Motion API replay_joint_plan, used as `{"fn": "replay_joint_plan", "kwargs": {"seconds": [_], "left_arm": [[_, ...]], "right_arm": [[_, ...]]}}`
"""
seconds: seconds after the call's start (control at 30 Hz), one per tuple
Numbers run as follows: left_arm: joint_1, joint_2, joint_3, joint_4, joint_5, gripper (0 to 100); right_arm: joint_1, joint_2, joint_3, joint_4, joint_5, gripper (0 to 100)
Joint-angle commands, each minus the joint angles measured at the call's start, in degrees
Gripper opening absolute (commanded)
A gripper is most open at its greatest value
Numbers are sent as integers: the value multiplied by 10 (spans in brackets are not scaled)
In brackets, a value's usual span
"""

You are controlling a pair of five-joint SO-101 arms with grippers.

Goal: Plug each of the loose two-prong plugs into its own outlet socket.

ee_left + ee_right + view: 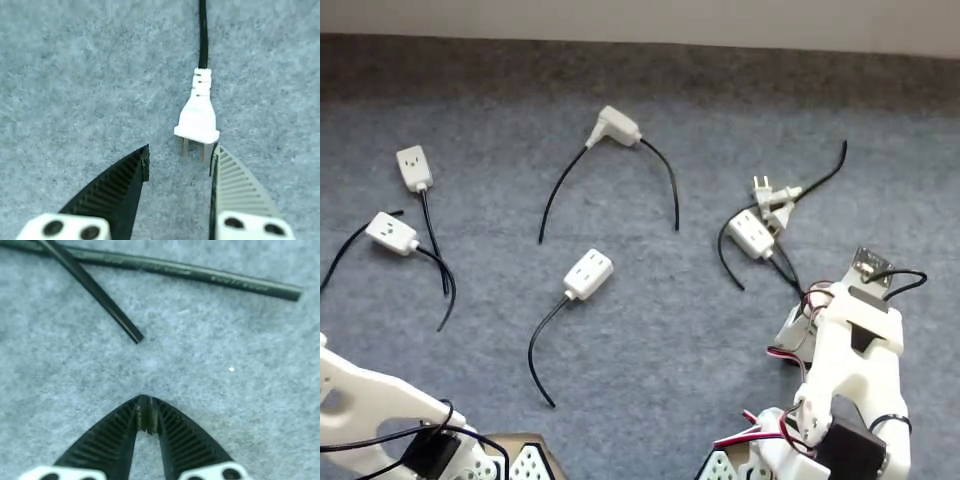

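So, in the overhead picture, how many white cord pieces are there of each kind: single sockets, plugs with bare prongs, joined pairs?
Single outlet sockets: 4
Plugs with bare prongs: 1; the white piece beside it is unclear
Joined pair, as it seems: 1
Total: 6, without the unclear piece

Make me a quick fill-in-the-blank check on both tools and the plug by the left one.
The left tool is ___.
The right tool is ___, holding nothing.
The white plug points its prongs ___ the left tool.
Its cable is ___.
Missing: open; shut; toward; black.
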Motion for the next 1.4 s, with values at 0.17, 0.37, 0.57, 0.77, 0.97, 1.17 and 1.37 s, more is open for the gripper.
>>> {"fn": "replay_joint_plan", "kwargs": {"seconds": [0.17,0.37,0.57,0.77,0.97,1.17,1.37], "left_arm": [[0,-23,-17,9,-35,196],[20,-8,-21,11,-33,196],[25,-9,-58,14,-32,196],[20,-5,-111,11,-32,196],[35,27,-95,9,-31,196],[64,98,-96,9,34,196],[84,102,-95,57,62,196]], "right_arm": [[-2,4,1,-14,7,9],[-2,4,1,-14,7,9],[-2,4,1,-14,7,9],[-2,4,1,-14,7,9],[-2,4,1,-14,7,9],[-2,4,1,-14,7,9],[-2,4,1,-14,7,9]]}}
